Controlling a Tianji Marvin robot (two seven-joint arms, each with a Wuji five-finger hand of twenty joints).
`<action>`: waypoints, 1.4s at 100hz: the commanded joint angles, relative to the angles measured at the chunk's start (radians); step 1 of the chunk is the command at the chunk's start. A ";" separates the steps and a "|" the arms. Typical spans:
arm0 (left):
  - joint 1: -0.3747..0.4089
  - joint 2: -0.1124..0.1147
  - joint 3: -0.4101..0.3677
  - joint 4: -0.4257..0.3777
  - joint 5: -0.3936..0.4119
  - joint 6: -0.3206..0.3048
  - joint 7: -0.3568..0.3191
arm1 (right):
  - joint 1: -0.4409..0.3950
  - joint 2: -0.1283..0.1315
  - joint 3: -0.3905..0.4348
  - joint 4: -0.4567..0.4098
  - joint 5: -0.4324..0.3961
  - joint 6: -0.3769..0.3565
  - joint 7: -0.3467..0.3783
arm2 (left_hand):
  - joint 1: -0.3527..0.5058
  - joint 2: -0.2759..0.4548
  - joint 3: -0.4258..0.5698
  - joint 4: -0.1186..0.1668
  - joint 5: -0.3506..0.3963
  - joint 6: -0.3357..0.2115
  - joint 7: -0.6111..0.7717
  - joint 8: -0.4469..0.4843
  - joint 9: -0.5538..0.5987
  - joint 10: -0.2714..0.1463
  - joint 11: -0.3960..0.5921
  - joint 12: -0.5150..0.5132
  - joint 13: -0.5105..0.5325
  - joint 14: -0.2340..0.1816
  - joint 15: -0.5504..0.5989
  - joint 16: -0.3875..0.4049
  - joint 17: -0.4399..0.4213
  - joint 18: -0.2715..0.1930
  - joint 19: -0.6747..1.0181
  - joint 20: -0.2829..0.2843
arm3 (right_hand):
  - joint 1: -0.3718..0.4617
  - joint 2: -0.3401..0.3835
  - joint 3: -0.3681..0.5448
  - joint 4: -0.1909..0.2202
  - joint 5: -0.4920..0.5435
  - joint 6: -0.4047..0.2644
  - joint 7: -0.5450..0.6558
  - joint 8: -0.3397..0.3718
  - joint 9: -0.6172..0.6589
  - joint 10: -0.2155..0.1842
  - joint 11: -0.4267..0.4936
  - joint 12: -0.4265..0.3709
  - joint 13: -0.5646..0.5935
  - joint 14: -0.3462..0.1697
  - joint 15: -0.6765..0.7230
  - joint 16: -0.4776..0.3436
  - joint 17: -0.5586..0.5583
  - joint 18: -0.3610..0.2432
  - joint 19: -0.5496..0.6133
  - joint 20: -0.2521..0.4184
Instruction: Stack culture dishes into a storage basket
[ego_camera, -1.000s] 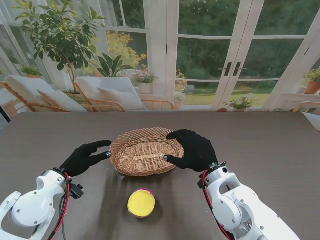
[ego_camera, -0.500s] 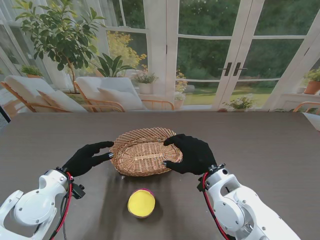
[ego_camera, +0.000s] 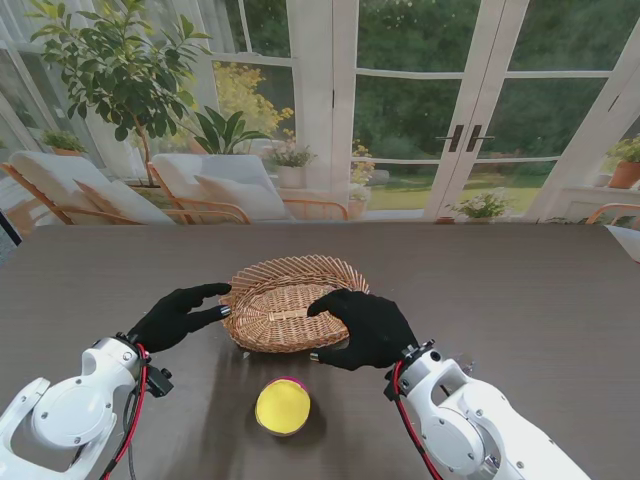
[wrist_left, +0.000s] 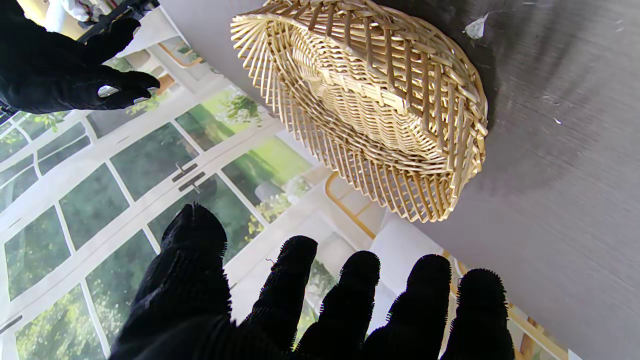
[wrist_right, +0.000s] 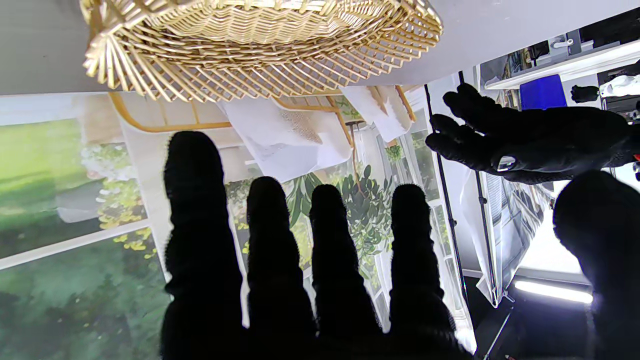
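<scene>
From the stand, my left hand (ego_camera: 178, 316) waits open beside the basket (ego_camera: 290, 300) at mid-table, my right hand (ego_camera: 365, 328) spread over its rim, the dish (ego_camera: 283, 406) near my edge; both wrist views show splayed, empty fingers (wrist_left: 360, 295).

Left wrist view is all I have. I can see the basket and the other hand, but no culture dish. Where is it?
Observer: The stand view shows one yellow culture dish on the table. It lies nearer to me than the basket, between the two arms.
Operator: Is the right hand holding anything?
Observer: No. The right hand is over the basket's near right rim. Its own wrist view shows its fingers spread and holding nothing.
Operator: Is any dish already in the basket?
Observer: In the stand view I see no dish inside it, only bare wicker.
</scene>
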 joint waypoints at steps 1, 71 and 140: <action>0.002 -0.001 0.003 -0.001 -0.002 0.002 -0.021 | -0.002 -0.003 -0.007 0.003 -0.007 -0.002 0.012 | 0.019 0.047 -0.024 0.024 0.021 -0.001 -0.002 0.000 0.010 0.006 -0.003 0.012 0.009 0.007 -0.009 0.011 -0.003 0.008 -0.027 0.012 | 0.019 -0.018 0.038 -0.001 -0.034 -0.021 -0.011 0.014 -0.036 -0.015 0.015 0.016 0.010 0.017 -0.007 0.012 -0.443 0.032 0.031 0.021; 0.039 0.030 0.085 -0.066 0.256 -0.212 -0.027 | 0.015 -0.023 0.043 0.007 0.053 0.083 -0.020 | 0.085 -0.103 0.000 0.031 0.092 -0.074 0.033 0.017 0.076 -0.063 0.018 0.025 0.074 -0.030 0.047 0.036 0.103 0.031 0.032 0.040 | 0.023 0.008 0.042 0.010 -0.014 -0.021 -0.027 0.023 -0.024 -0.014 0.011 0.011 0.013 0.015 -0.013 0.014 -0.457 0.031 0.002 0.024; 0.071 0.025 0.201 -0.041 0.597 -0.337 0.227 | 0.000 -0.048 0.081 0.029 0.138 0.179 -0.073 | 0.084 -0.347 0.402 -0.051 0.264 -0.167 0.123 0.084 0.333 -0.128 0.090 0.074 0.328 -0.063 0.225 0.114 0.202 0.034 0.695 -0.032 | 0.037 -0.007 0.075 0.007 -0.002 -0.019 -0.036 0.027 -0.027 -0.003 0.005 0.009 0.012 0.019 -0.018 0.015 -0.460 0.036 -0.009 0.032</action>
